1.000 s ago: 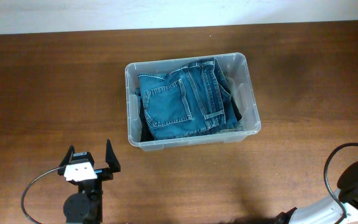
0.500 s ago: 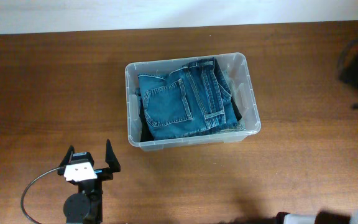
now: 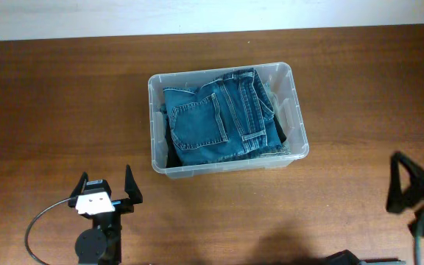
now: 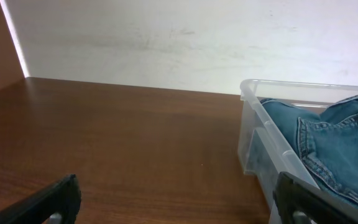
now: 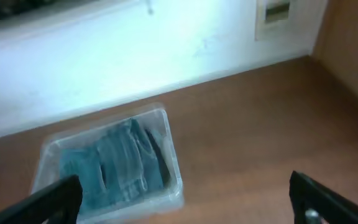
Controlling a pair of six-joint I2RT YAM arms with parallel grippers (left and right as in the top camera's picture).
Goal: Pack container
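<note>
Clear plastic, thin-walled and glossy: the container [image 3: 156,140] sits upright near the middle of the bench [image 3: 50,96], a little toward the far side, its long sides running left to right. Folded blue jeans [image 3: 216,118] fill most of it, lying flat with a back pocket facing up. Something dark shows beneath them along the near and right edges; I cannot tell what it is.

I judge the tub itself light but springy. Its walls would likely bow under a hard squeeze, and the smooth plastic looks slippery. The denim adds soft weight that could slump if the tub tips. The rolled rim looks like the stiffest part, so I would take hold there, at a short end where the moulded handle recess sits, and not on a flat wall.

My left pincer [image 3: 107,175] is spread wide and holds nothing. It sits low on the near left, well apart from the tub. My right pincer [image 5: 185,186] is also spread and empty, off to the near right. Its own view is blurred and looks down on the tub from a distance.
</note>
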